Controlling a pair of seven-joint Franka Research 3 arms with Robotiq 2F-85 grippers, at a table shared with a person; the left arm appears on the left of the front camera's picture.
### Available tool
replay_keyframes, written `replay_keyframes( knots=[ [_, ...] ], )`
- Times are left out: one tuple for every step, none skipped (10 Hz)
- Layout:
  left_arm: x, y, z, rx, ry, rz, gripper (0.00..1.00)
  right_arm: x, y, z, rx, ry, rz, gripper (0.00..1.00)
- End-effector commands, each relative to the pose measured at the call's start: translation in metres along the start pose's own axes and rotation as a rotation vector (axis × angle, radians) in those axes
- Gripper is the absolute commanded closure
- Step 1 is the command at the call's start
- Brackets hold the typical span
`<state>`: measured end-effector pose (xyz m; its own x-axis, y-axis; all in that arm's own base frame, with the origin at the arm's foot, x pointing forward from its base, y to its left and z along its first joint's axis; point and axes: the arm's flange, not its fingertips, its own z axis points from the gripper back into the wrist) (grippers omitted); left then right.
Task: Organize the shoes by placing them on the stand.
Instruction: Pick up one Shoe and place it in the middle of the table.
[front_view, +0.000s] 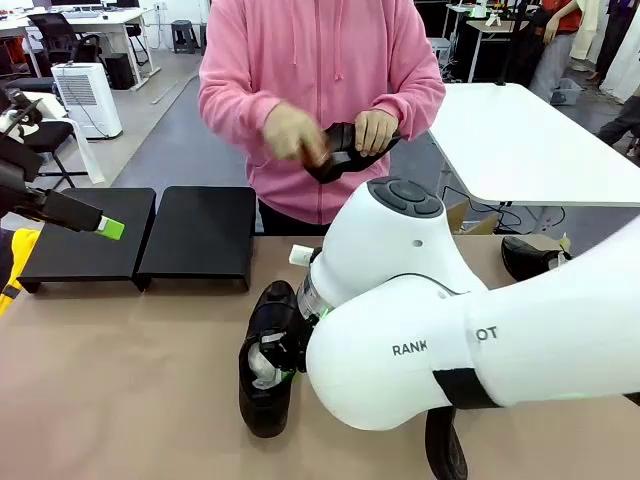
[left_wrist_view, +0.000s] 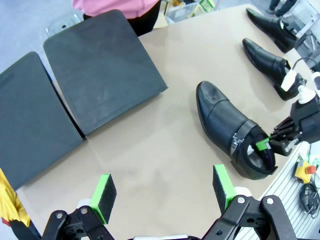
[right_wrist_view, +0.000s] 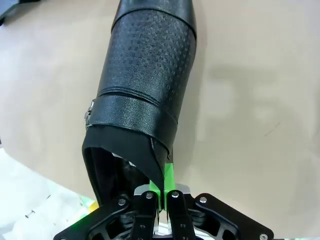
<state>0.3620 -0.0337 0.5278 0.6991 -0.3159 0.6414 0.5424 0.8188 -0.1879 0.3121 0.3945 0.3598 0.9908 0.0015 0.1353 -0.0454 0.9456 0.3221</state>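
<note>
Black shoe (right_wrist_view: 145, 75) pinched at heel by right claw (right_wrist_view: 166, 176), left claw (left_wrist_view: 164, 190) spread (near stand (left_wrist_view: 100, 82)) — person (front_view: 320, 60) holding another shoe (front_view: 340, 155).

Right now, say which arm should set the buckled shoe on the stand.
Right. The right gripper is shut on the shoe's heel rim; the left gripper hangs open, empty, near the stand.

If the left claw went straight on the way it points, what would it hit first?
The left claw would probably meet bare table, between the stand and the shoe; depth unclear.
</note>
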Motion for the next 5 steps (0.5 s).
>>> replay_keyframes(
  knots=[
    [-0.0009, 0.0023, 0.0006, -0.018, -0.005, -0.010, 0.00, 0.0055, 0.0108, -0.0125, 0.014, -0.014, -0.018, 0.97],
    [-0.0009, 0.0023, 0.0006, -0.018, -0.005, -0.010, 0.00, 0.0070, 0.0097, -0.0190, 0.017, 0.002, -0.014, 0.89],
    [-0.0009, 0.0023, 0.0006, -0.018, -0.005, -0.010, 0.00, 0.0071, 0.0095, -0.0209, 0.016, 0.009, -0.005, 0.75],
    [-0.0009, 0.0023, 0.0006, -0.018, -0.005, -0.010, 0.00, 0.0075, 0.0083, -0.0195, 0.013, 0.008, -0.007, 0.57],
    [-0.0009, 0.0023, 0.0006, -0.018, -0.005, -0.010, 0.00, 0.0069, 0.0063, -0.0156, 0.012, 0.010, -0.007, 0.38]
  ],
)
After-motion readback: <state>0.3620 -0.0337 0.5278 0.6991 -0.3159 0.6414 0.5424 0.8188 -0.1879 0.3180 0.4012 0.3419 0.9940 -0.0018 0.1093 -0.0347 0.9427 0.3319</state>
